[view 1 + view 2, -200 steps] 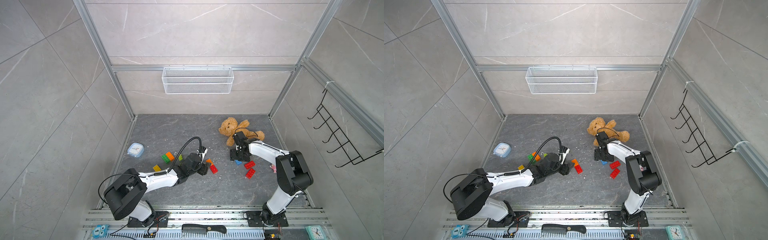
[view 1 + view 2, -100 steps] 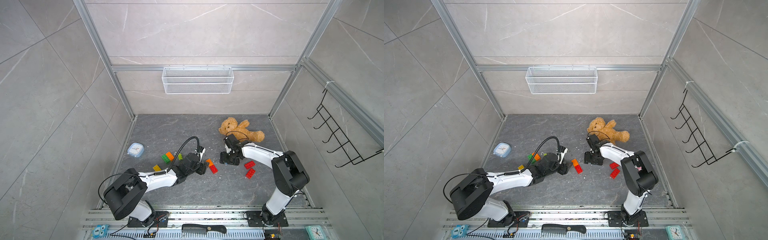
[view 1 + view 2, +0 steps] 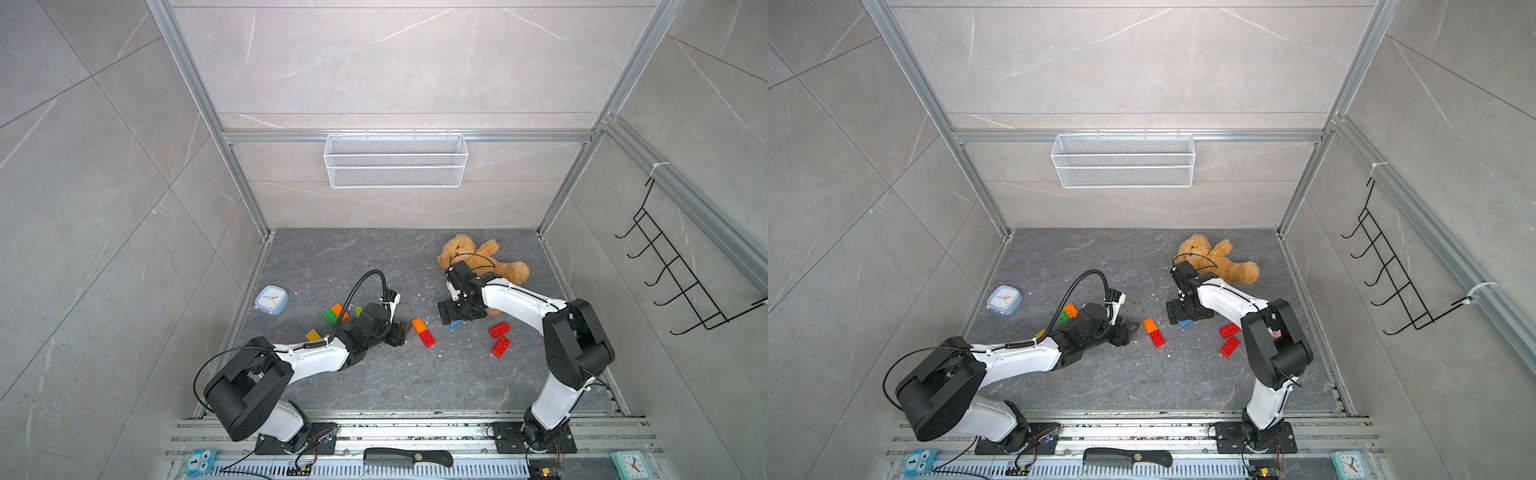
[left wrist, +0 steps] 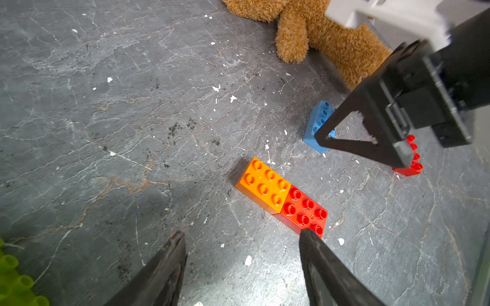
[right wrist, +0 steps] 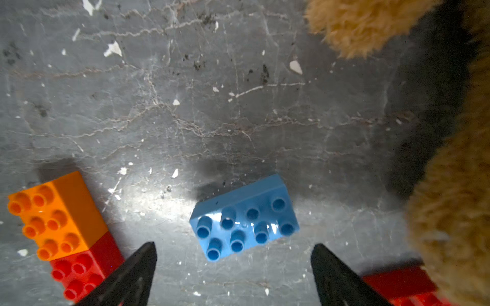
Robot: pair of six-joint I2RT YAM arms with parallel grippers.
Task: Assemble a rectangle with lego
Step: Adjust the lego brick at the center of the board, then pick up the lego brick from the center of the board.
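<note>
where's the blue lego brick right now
In a top view the blue brick lies on the floor right of centre, under the open right gripper, between the orange-and-red bricks and the teddy bear.

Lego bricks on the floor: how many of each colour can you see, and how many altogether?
Red bricks: 3
Orange bricks: 2
Blue brick: 1
Green brick: 1
Lime brick, only partly in view: 1
Yellow brick: 1
Total: 9 visible
</note>
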